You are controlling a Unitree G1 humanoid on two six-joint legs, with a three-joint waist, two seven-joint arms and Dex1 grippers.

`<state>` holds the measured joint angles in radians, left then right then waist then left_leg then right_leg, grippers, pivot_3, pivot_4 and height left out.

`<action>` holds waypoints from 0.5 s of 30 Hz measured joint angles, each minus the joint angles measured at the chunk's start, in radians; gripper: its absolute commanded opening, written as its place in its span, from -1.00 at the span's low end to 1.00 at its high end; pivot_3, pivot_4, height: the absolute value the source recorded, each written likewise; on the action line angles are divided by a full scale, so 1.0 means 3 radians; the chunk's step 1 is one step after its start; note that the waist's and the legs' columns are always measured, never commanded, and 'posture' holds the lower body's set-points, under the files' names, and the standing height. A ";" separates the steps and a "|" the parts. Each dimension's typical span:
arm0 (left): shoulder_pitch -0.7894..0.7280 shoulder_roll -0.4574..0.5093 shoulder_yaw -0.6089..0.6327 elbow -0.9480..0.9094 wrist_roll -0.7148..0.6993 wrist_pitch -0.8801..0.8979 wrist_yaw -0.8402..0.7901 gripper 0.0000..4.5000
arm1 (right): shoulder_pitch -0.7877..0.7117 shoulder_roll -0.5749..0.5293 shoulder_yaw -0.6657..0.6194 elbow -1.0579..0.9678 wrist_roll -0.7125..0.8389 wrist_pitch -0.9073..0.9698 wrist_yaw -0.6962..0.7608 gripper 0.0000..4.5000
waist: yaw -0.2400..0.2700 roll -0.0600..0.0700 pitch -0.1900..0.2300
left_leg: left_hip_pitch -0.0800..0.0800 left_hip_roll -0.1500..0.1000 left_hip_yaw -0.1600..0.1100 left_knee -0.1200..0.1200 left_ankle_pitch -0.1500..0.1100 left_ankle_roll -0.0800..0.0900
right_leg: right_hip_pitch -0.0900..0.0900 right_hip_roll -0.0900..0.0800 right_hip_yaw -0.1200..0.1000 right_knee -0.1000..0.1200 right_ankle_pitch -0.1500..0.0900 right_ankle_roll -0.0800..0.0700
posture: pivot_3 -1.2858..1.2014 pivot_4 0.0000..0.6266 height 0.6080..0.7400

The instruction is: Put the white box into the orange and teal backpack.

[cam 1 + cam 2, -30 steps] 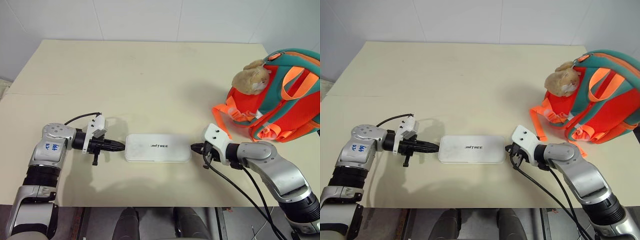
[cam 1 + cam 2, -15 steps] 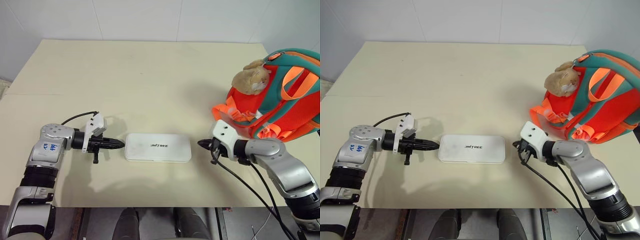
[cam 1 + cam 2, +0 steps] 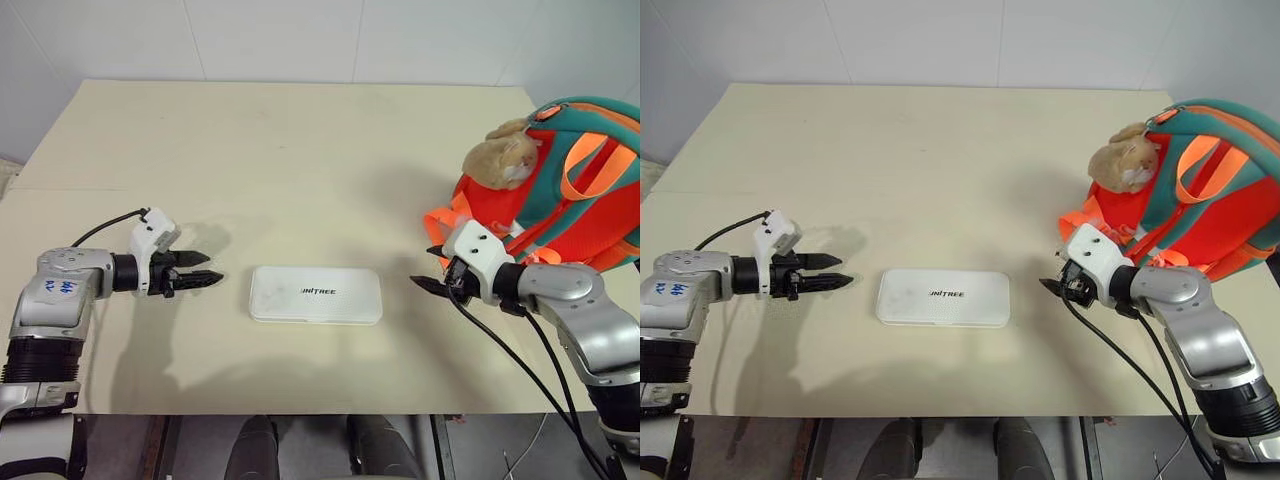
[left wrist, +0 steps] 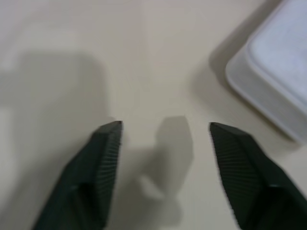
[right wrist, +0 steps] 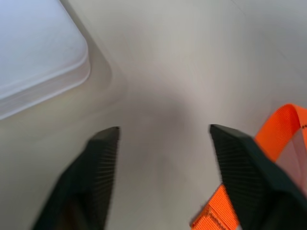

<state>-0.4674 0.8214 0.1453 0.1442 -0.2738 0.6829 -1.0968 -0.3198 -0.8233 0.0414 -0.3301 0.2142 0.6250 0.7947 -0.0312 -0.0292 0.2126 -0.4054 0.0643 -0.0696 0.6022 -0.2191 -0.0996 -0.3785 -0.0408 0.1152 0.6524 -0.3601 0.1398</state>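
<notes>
While the white box (image 3: 316,294) lies flat mid-table, the left gripper (image 3: 205,270) and right gripper (image 3: 430,270) flank it, jaws apart (touching nothing), with the orange and teal backpack (image 3: 560,190) at the table's right edge.

White box (image 3: 316,294) between two open tools, untouched

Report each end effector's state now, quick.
Left end effector: open, holding nothing, beside the white box.
Right end effector: open, holding nothing.

Beige table (image 3: 300,150) w/ white box (image 3: 316,294) center-front, orange and teal backpack (image 3: 560,200) at right edge.
</notes>
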 measured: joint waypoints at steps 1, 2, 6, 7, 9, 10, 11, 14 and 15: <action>0.0022 0.0000 0.0056 -0.0065 -0.0085 0.0109 0.0009 0.89 | 0.0014 0.0000 0.0000 -0.0004 -0.0003 -0.0010 0.0000 1.00 | -0.0001 0.0000 0.0000 | 0.0000 0.0000 0.0000 -0.0002 0.0000 0.0000 | -0.0001 0.0000 0.0000 -0.0001 0.0000 0.0000 | 0.03 -0.52 1.00; 0.0026 0.0000 0.0105 -0.0107 -0.0165 0.0200 0.0010 0.97 | 0.0019 0.0003 0.0000 -0.0004 -0.0003 -0.0025 0.0000 1.00 | 0.0001 0.0000 0.0000 | 0.0000 0.0000 0.0000 -0.0002 0.0000 0.0000 | -0.0001 0.0000 0.0000 -0.0001 -0.0001 0.0000 | 0.03 -0.52 1.00; 0.0027 0.0137 0.0175 -0.0193 -0.0375 0.0416 -0.0024 0.97 | 0.0022 0.0047 0.0024 -0.0006 -0.0042 -0.0122 -0.0010 1.00 | -0.0008 0.0000 0.0000 | 0.0001 0.0000 0.0001 -0.0002 0.0000 0.0000 | -0.0001 0.0000 0.0000 -0.0001 -0.0001 -0.0001 | 0.03 -0.52 1.00; 0.0027 0.0145 0.0188 -0.0190 -0.0412 0.0423 -0.0032 0.97 | 0.0022 0.0050 0.0053 -0.0006 -0.0061 -0.0132 -0.0011 1.00 | -0.0008 0.0000 0.0000 | 0.0001 0.0000 0.0001 -0.0002 0.0000 0.0000 | -0.0001 0.0000 0.0000 0.0000 -0.0001 -0.0001 | 0.03 -0.52 1.00; 0.0025 0.0120 0.0253 -0.0164 -0.0508 0.0412 -0.0031 0.97 | 0.0023 0.0066 0.0125 0.0003 -0.0117 -0.0177 -0.0023 1.00 | -0.0006 0.0000 0.0000 | 0.0001 0.0000 0.0000 -0.0001 0.0000 0.0000 | -0.0001 0.0000 0.0000 0.0000 -0.0001 -0.0001 | 0.03 -0.52 1.00; 0.0014 0.0096 0.0291 -0.0149 -0.0552 0.0410 -0.0022 0.97 | 0.0023 0.0079 0.0149 0.0014 -0.0151 -0.0206 -0.0044 1.00 | -0.0004 0.0000 0.0000 | 0.0001 0.0000 0.0001 -0.0002 0.0000 0.0000 | -0.0001 0.0000 0.0000 -0.0001 -0.0001 -0.0001 | 0.03 -0.52 1.00; -0.0008 0.0061 0.0336 -0.0115 -0.0625 0.0428 -0.0007 0.97 | 0.0021 0.0090 0.0177 0.0043 -0.0205 -0.0254 -0.0077 1.00 | -0.0002 0.0000 0.0000 | 0.0001 0.0000 0.0001 -0.0002 0.0000 0.0000 | -0.0001 0.0000 0.0000 -0.0001 -0.0001 -0.0001 | 0.03 -0.52 1.00; -0.0011 0.0052 0.0405 -0.0027 -0.0785 0.0644 0.0008 0.97 | 0.0029 0.0109 0.0243 0.0107 -0.0334 -0.0339 -0.0136 1.00 | -0.0002 0.0000 0.0000 | 0.0000 0.0000 0.0000 -0.0002 0.0000 0.0000 | -0.0002 0.0000 0.0000 -0.0001 -0.0001 -0.0001 | 0.03 -0.52 1.00; 0.0001 0.0057 0.0399 -0.0032 -0.0830 0.0738 0.0001 0.97 | 0.0030 0.0117 0.0252 0.0124 -0.0364 -0.0357 -0.0147 1.00 | -0.0003 0.0000 0.0000 | 0.0000 0.0000 0.0001 -0.0002 0.0000 0.0000 | -0.0002 0.0000 0.0000 -0.0001 -0.0001 -0.0001 | 0.03 -0.52 1.00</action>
<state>-0.4670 0.8386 0.2650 0.1346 -0.5226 0.9044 -1.0965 -0.3106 -0.7882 0.1170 -0.2930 0.1051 0.5180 0.7506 -0.0322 -0.0292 0.2127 -0.4054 0.0642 -0.0694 0.6015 -0.2191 -0.0997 -0.3789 -0.0409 0.1153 0.6520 -0.3604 0.1395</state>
